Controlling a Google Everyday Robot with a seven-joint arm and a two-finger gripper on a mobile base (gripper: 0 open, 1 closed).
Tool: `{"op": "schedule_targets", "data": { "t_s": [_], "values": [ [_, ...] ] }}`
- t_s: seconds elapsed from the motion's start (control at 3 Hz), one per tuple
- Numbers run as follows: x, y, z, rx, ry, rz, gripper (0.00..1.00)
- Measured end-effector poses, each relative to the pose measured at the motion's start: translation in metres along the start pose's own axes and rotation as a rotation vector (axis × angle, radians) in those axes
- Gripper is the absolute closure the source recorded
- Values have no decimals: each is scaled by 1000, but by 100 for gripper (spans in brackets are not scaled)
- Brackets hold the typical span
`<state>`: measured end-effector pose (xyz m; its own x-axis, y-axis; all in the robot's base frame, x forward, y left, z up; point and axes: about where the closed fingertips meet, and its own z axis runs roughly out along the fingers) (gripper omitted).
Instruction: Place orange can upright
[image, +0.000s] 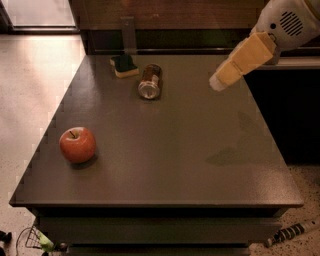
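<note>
The orange can (150, 81) lies on its side at the far middle of the dark table (170, 170), with its silver end facing the camera. My gripper (220, 81) hangs in the air over the table's far right part, to the right of the can and well apart from it. It holds nothing that I can see.
A green-topped yellow sponge (124, 65) lies just left of the can near the far edge. A red apple (77, 144) sits near the table's front left. A dark ledge runs behind the table; pale floor lies to the left.
</note>
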<state>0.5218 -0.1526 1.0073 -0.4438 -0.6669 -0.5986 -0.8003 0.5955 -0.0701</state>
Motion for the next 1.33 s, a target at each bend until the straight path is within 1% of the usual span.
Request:
{"op": "schedule_targets", "data": {
  "t_s": [0.33,0.67,1.0,1.33],
  "values": [
    [-34,-5,36,-1,-71,215,0],
    [-46,-12,56,-20,-107,385,0],
    [-56,-19,69,-30,-116,495,0],
    [-57,-20,70,-29,-112,499,0]
  ]
}}
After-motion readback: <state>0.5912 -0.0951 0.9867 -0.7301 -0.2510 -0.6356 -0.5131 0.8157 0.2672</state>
